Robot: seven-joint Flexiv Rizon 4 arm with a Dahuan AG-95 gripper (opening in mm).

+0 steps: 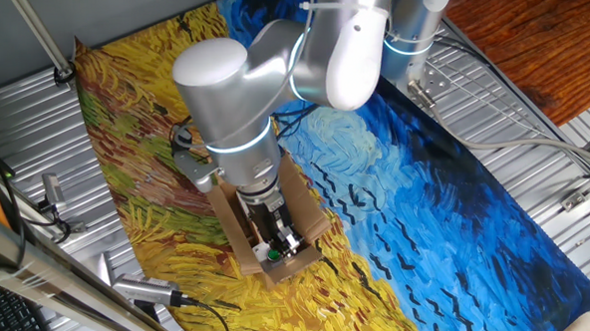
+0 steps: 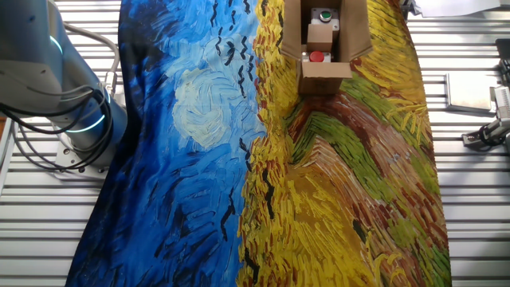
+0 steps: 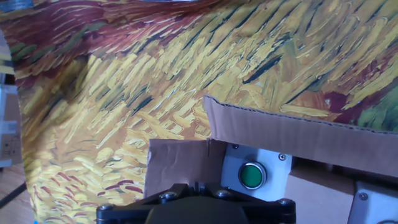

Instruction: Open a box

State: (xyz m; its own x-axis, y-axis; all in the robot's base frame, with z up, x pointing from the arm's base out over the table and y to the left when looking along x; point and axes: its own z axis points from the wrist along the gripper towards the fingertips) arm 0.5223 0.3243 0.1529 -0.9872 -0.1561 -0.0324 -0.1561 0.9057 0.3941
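The brown cardboard box (image 1: 277,221) lies on the painted cloth with its flaps spread open. In the other fixed view the box (image 2: 351,36) shows a tan insert with a green button (image 2: 324,14) and a red button (image 2: 317,56). My gripper (image 1: 279,233) hangs at a tilt over the open box, with its tip just above the insert. In the hand view a long flap (image 3: 292,134) and the green button (image 3: 251,175) show just past the gripper's dark body (image 3: 193,208). The jaws are closed.
The painted cloth (image 2: 207,159) covers the ribbed metal table (image 1: 532,115). A handheld tool with a cable (image 1: 146,292) lies at the table's near left edge. The arm's base (image 2: 72,127) stands beside the cloth. Metal brackets (image 2: 486,135) lie at the right.
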